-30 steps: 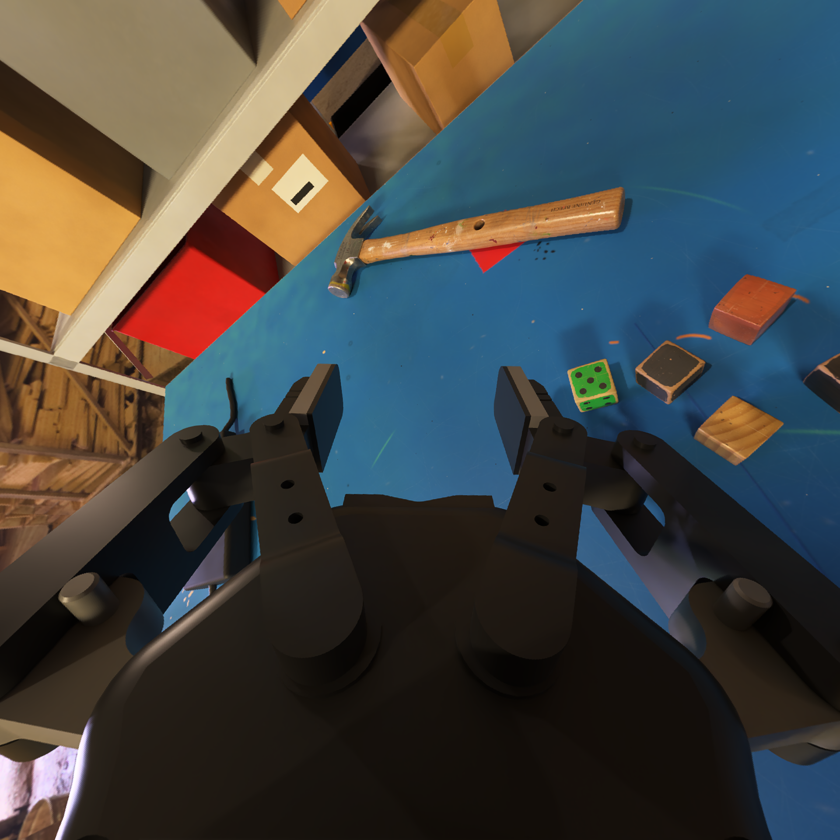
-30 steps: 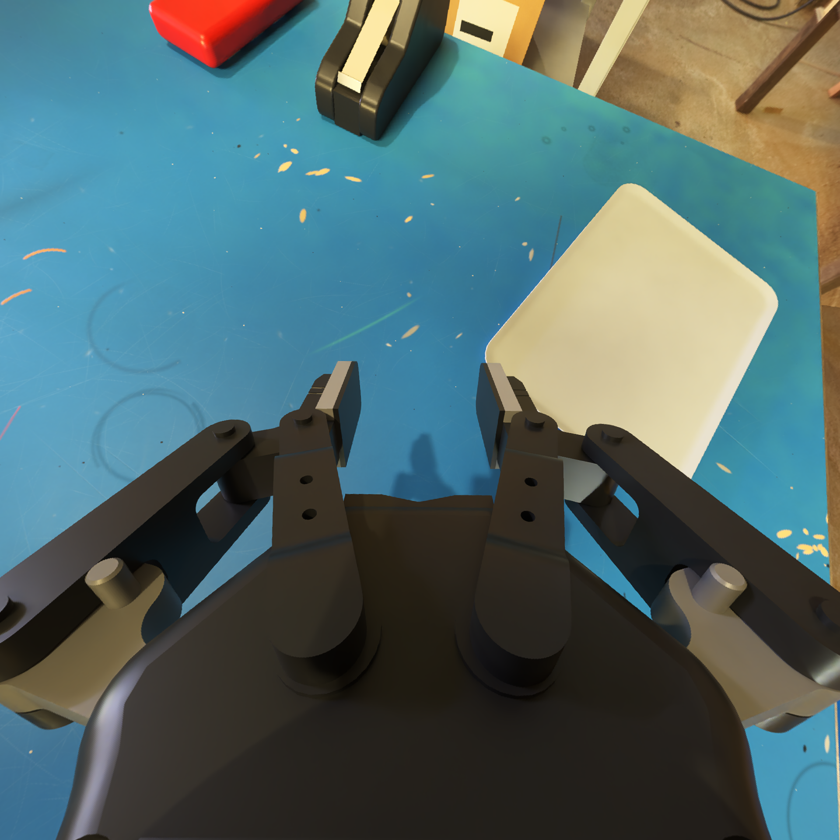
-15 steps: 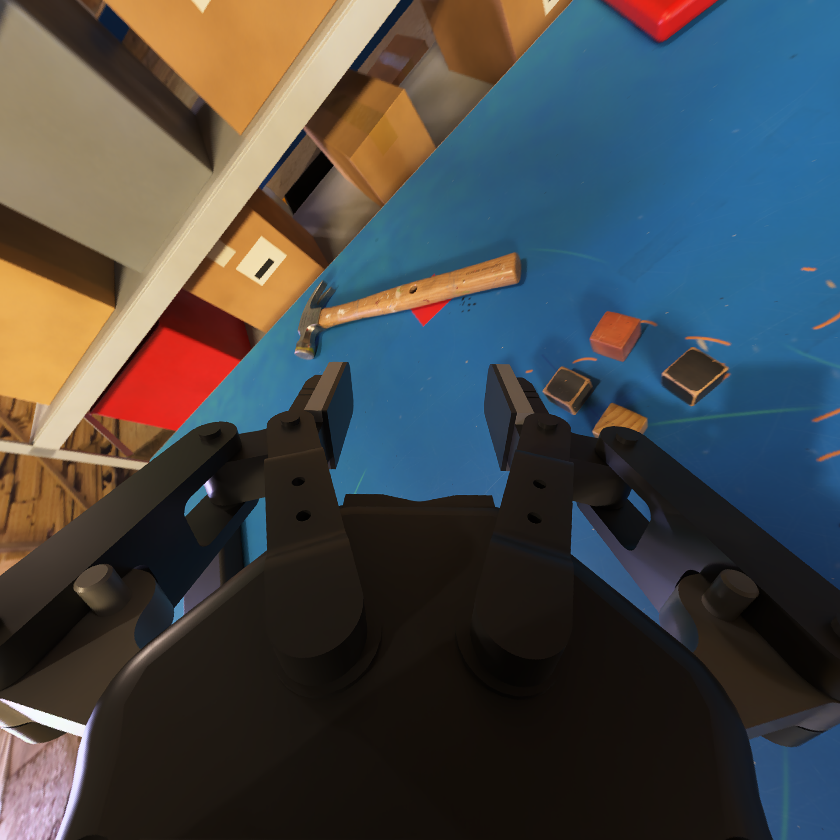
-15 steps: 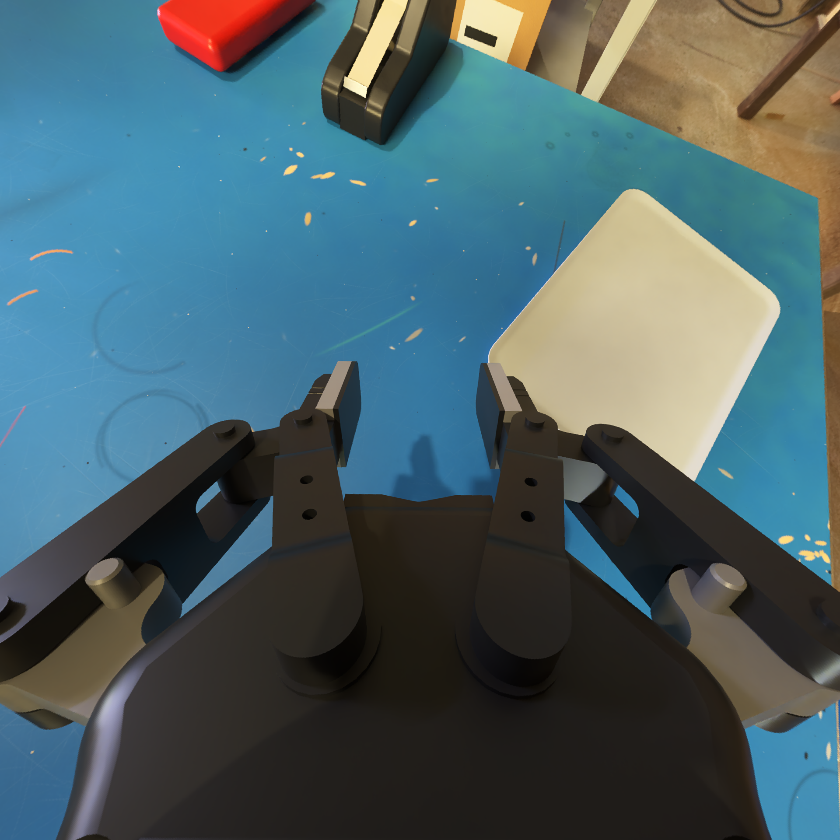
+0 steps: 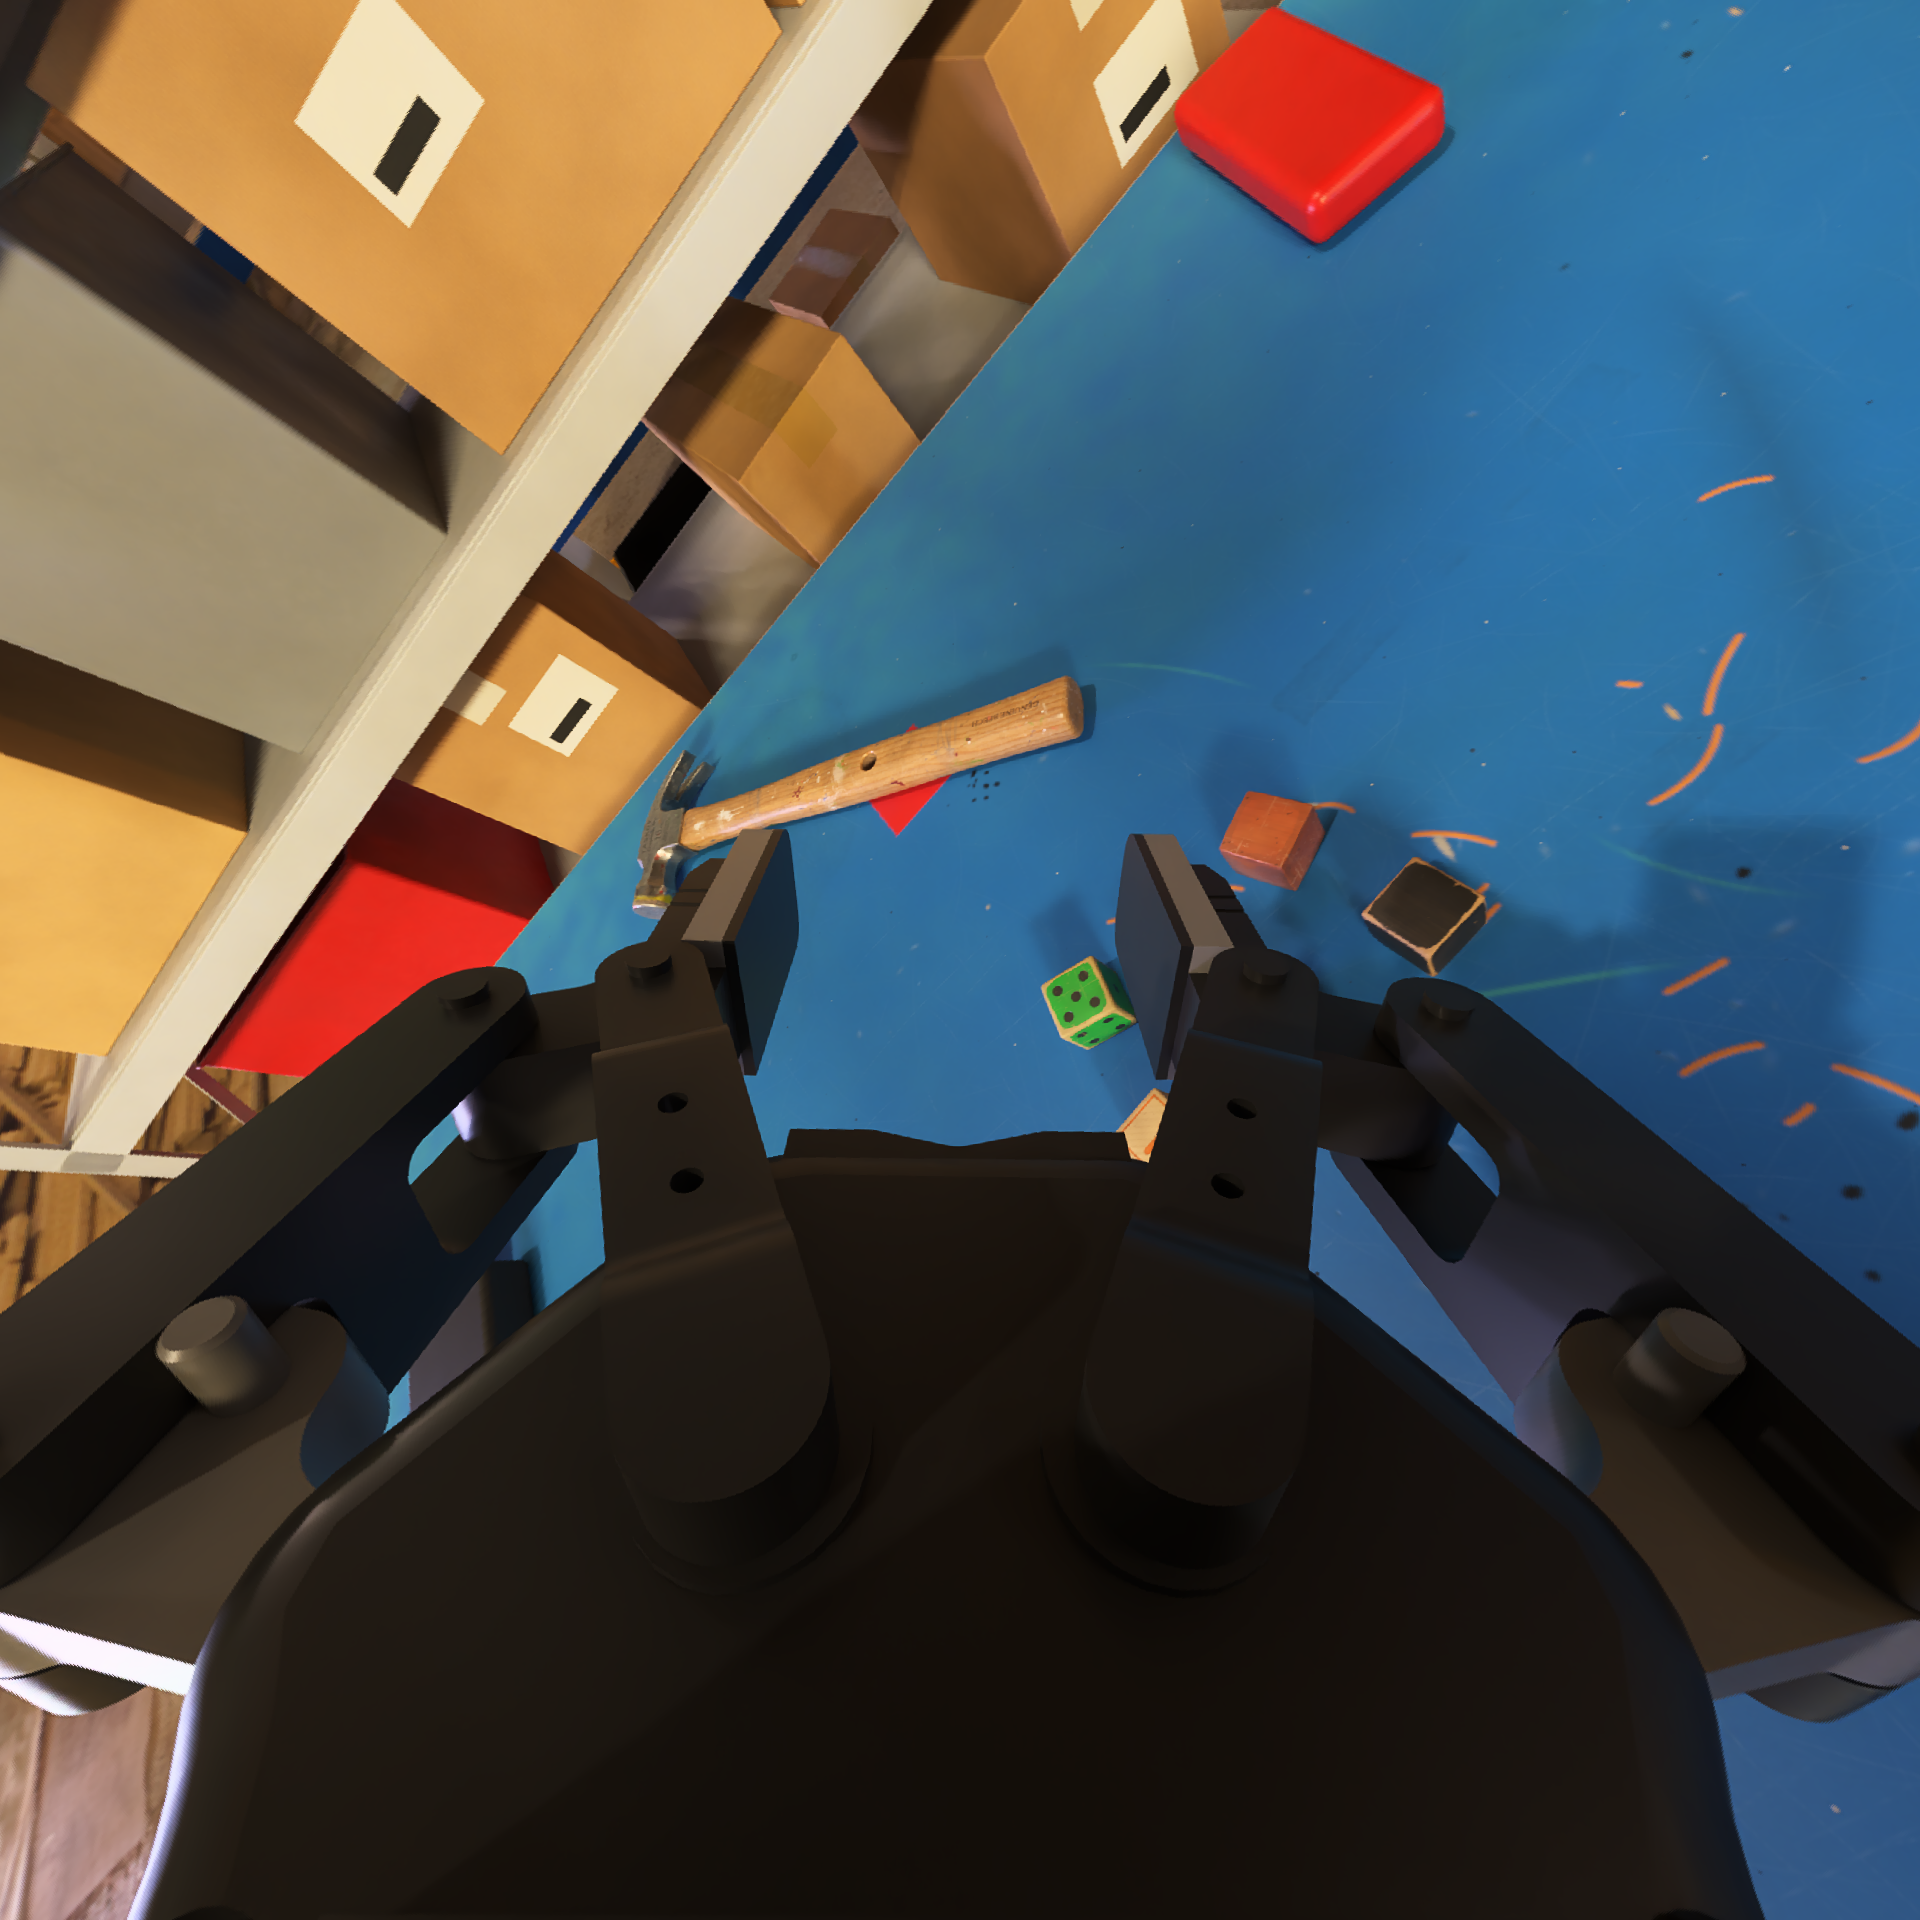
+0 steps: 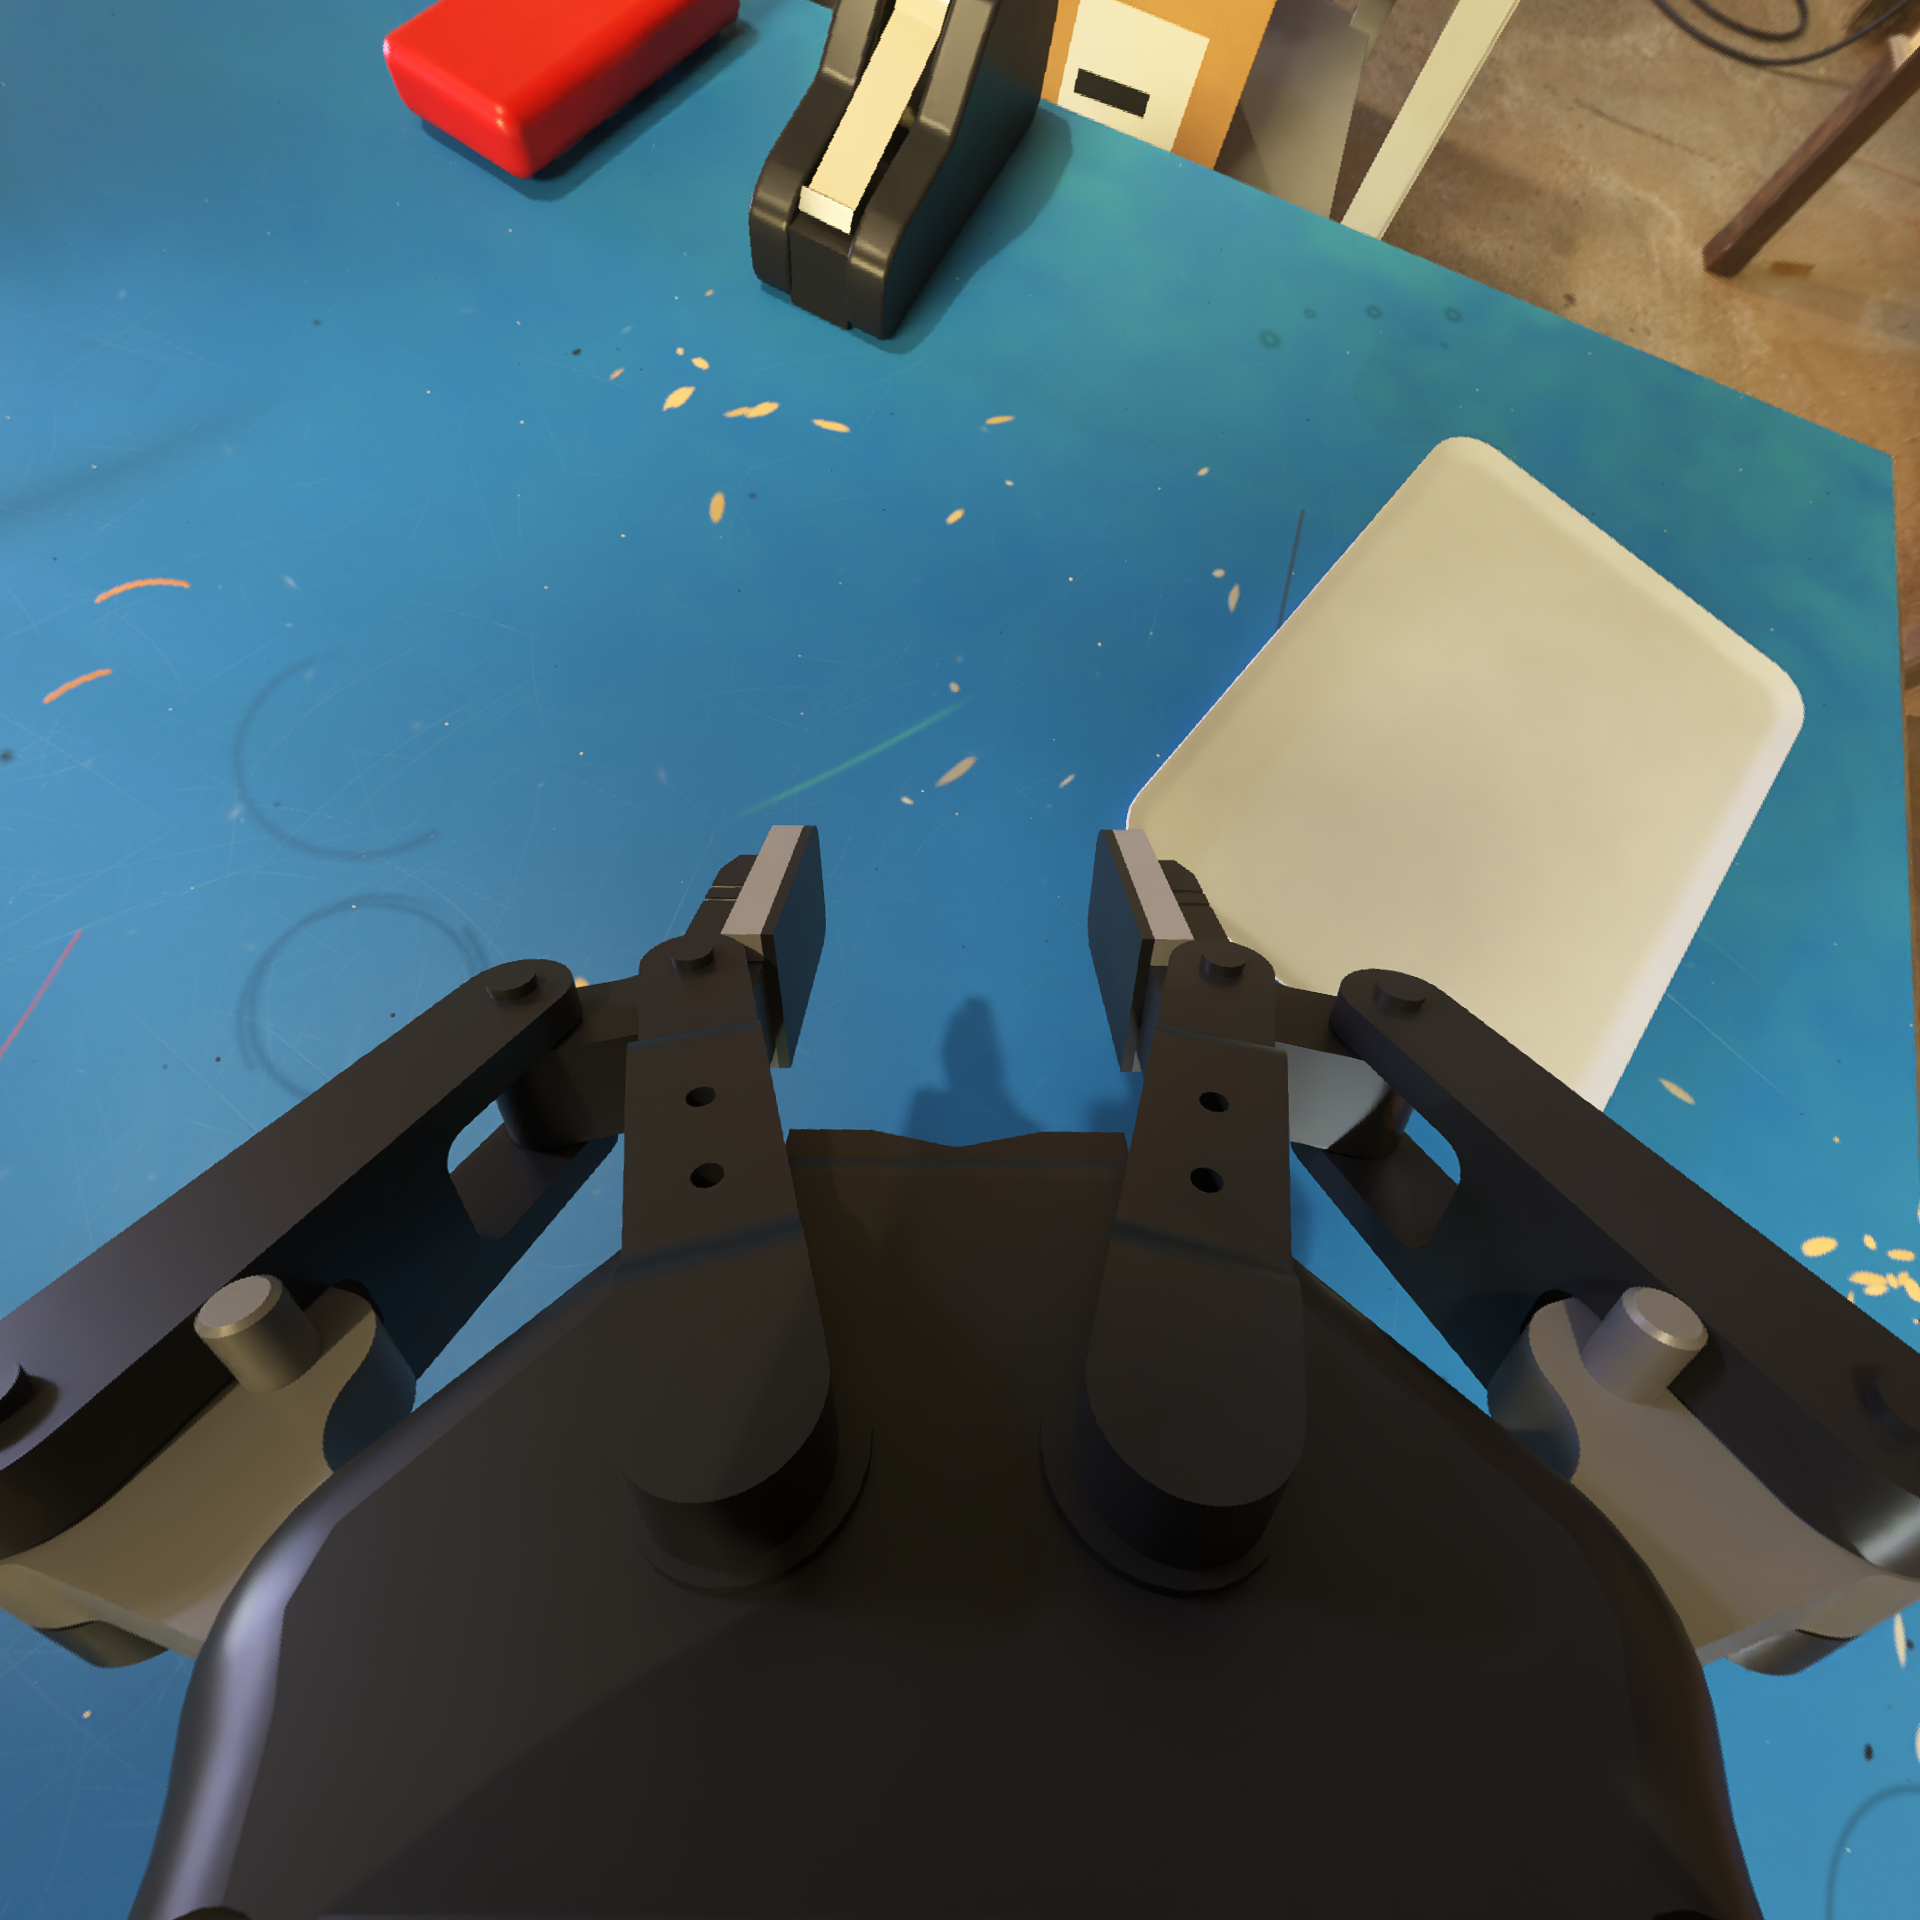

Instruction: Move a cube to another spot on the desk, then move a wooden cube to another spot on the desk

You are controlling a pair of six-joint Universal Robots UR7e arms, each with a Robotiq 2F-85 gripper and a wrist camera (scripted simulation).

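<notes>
In the left wrist view my left gripper [image 5: 951,940] is open and empty, high above the blue desk [image 5: 1351,499]. A green die [image 5: 1086,1004] lies between the fingers, close to the right finger. A reddish-brown cube [image 5: 1272,837] and a black cube with pale edges [image 5: 1423,914] lie to the right. A corner of a light wooden cube [image 5: 1145,1124] peeks out from behind the right finger; the rest is hidden. In the right wrist view my right gripper [image 6: 956,940] is open and empty over bare desk; no cube shows there.
A hammer [image 5: 862,774] lies near the desk's left edge, beyond the left gripper. A red block [image 5: 1311,120] sits far back, also in the right wrist view [image 6: 556,62]. A black tape dispenser [image 6: 894,156] and a white tray [image 6: 1475,769] are by the right gripper. Shelves with cardboard boxes [image 5: 416,208] stand beyond the edge.
The left gripper has risen and swung right, so the cubes look smaller and the green die now sits between its fingers. The right gripper has barely shifted.
</notes>
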